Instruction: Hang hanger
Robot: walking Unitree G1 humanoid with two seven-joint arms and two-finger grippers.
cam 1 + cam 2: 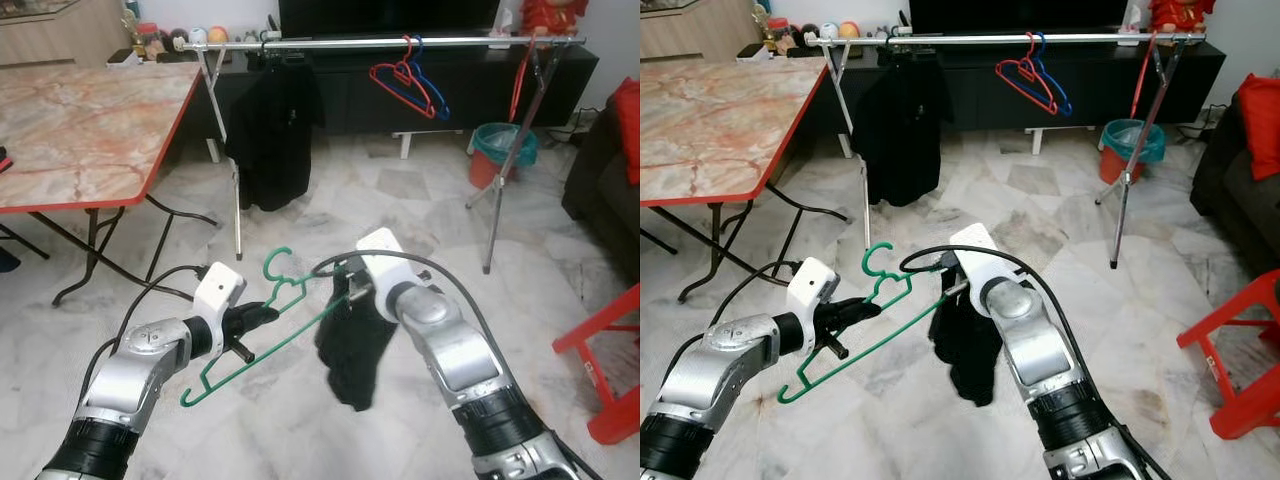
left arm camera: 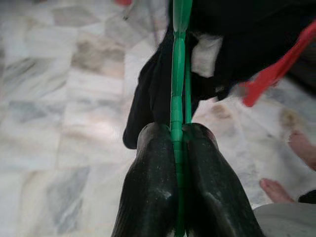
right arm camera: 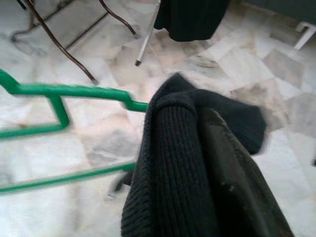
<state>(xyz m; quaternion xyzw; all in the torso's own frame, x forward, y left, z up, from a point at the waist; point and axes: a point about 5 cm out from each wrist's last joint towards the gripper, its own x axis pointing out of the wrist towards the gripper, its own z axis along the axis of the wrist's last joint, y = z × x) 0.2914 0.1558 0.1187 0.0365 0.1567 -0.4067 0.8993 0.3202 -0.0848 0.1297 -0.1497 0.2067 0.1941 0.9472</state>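
Note:
A green plastic hanger (image 1: 262,330) is held out in front of me above the marble floor, its hook pointing up. My left gripper (image 1: 252,320) is shut on the hanger's bar; the left wrist view has both fingers (image 2: 153,192) clamped on the green bar (image 2: 177,98). My right gripper (image 1: 350,292) is shut on a black knit garment (image 1: 355,345), which hangs down from it at the hanger's right end. In the right wrist view the black knit garment (image 3: 173,163) wraps one finger (image 3: 237,182). A silver clothes rail (image 1: 380,43) stands across the room ahead.
On the rail hang a black shirt (image 1: 272,135), a red hanger (image 1: 400,85) and a blue hanger (image 1: 428,88). A marble-topped folding table (image 1: 80,120) stands left. A red stool (image 1: 610,350) is at right, a teal bin (image 1: 500,145) behind the rail's right leg.

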